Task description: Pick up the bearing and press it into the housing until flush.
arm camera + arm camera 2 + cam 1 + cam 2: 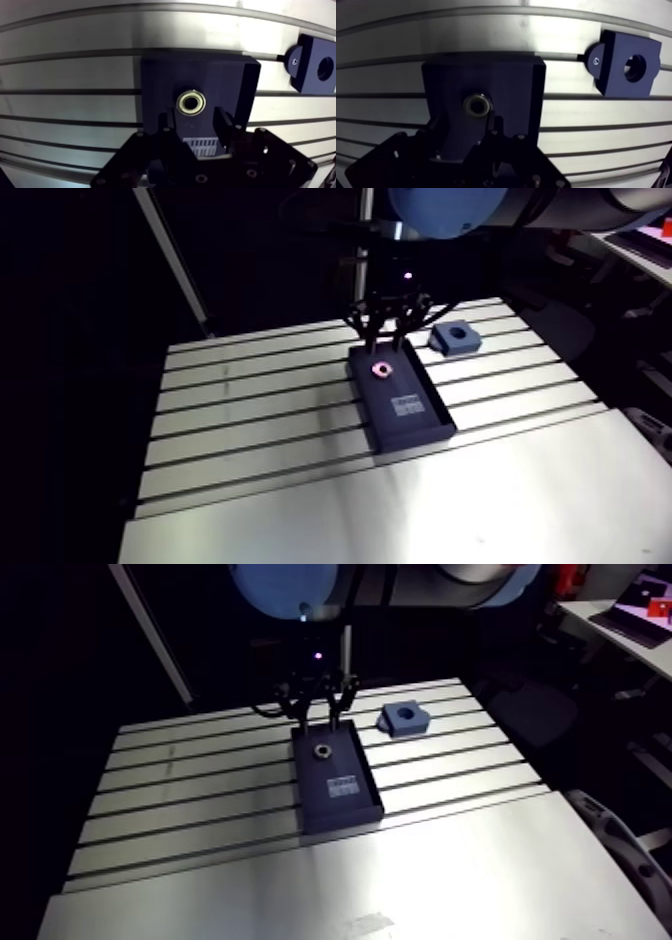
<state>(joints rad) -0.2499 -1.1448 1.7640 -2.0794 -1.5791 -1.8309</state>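
Silvery slotted aluminium table (250, 438) fills the space under the arm, its grooves running crosswise. On it sits a dark rectangular shallow tray (410, 413), and the black 2-finger gripper (191, 122) hangs over the tray's far end. Its fingers (220, 122) stand wide apart and hold nothing. The small round metal bearing (191, 102), a shiny ring with a dark centre, lies flat on the tray floor just ahead of the gap between the fingers, touching neither. A pale printed label (202, 146) shows on the tray floor beneath the fingers. The blue block housing (628, 67), with 1 round bore, rests on the table off to one side of the fingers, apart from the tray.
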